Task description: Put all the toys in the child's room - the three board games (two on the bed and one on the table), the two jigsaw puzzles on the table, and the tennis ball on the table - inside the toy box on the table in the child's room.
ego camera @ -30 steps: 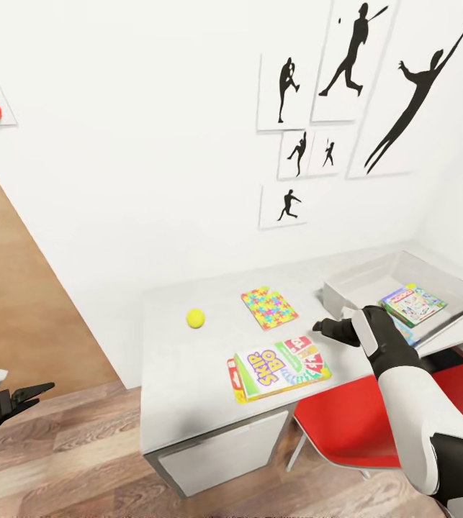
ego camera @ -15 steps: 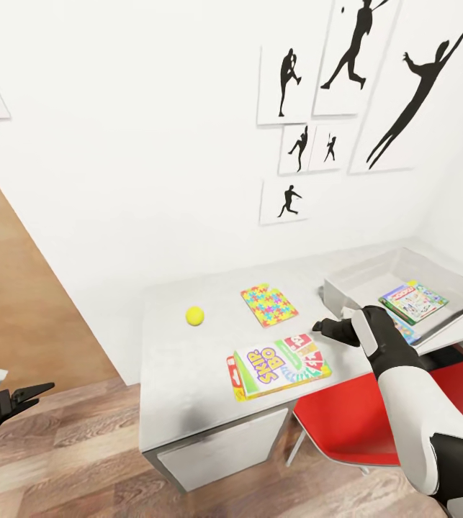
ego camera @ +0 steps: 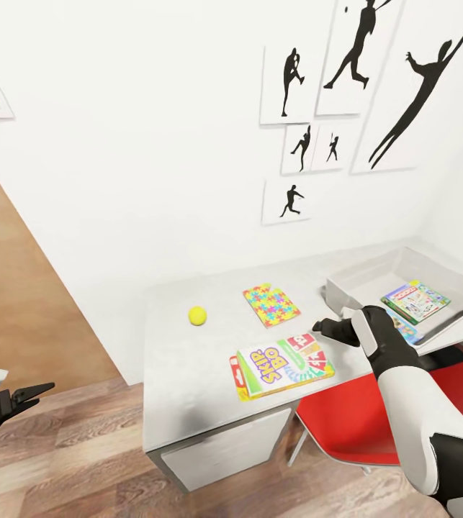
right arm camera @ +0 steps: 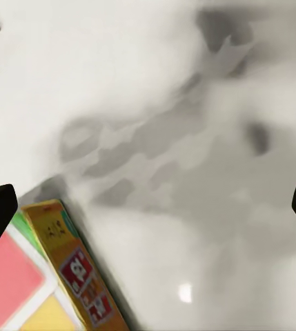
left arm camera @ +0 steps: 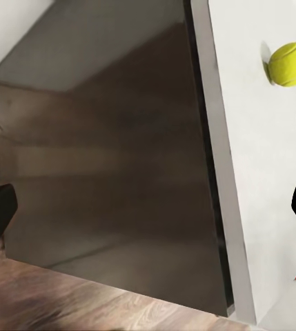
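The right gripper (ego camera: 326, 330), jaws spread and empty, hovered just beyond the Skip-Bo box (ego camera: 283, 364) lying flat on the table (ego camera: 181, 374); judged light, rigid and slick, best pinched across one thin edge.

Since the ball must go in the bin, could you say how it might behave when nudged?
The tennis ball is round and lies free on the flat table, so it would probably roll. It looks small and fuzzy, so likely light and easy to grip.

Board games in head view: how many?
3. Skip-Bo box lies on the table; Monopoly box and a partly covered blue box lie in the bin.
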{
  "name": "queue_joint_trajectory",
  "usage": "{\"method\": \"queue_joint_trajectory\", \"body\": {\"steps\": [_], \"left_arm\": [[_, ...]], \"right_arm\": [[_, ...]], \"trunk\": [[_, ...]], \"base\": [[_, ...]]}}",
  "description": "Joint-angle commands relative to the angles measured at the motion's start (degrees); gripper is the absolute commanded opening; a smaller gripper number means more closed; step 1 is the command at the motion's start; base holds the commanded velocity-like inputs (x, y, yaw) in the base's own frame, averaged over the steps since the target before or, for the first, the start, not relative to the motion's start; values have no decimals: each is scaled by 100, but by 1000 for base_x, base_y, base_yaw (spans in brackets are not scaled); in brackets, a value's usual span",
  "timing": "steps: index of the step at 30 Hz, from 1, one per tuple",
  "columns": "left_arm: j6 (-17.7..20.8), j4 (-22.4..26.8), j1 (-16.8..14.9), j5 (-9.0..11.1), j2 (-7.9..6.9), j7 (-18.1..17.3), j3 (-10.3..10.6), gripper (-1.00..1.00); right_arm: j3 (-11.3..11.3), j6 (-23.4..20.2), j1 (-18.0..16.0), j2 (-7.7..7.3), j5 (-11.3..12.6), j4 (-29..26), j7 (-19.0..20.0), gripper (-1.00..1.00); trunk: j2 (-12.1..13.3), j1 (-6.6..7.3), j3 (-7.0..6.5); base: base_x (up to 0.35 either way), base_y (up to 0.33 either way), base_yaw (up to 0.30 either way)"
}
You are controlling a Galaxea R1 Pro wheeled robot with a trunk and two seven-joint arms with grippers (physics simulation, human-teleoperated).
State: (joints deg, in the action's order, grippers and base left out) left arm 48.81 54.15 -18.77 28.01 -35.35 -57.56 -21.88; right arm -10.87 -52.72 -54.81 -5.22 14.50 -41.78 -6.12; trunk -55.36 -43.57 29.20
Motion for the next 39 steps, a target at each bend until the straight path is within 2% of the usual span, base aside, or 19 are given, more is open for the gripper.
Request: {"method": "queue_joint_trajectory", "body": {"steps": [1,39], "left_arm": [[31,-1,-4,12,-2,-9,-4,100],[32,-1,-4,12,-4,-9,-1,100]], "right_arm": [[-3,-19,-3,0,62,-5,-56,100],[-3,-25,-3,-4,62,-5,-56,100]], "trunk": [[-4,-1,6],[-4,-1,6]], "base": [[0,10,0],[-17,37,0]]}}
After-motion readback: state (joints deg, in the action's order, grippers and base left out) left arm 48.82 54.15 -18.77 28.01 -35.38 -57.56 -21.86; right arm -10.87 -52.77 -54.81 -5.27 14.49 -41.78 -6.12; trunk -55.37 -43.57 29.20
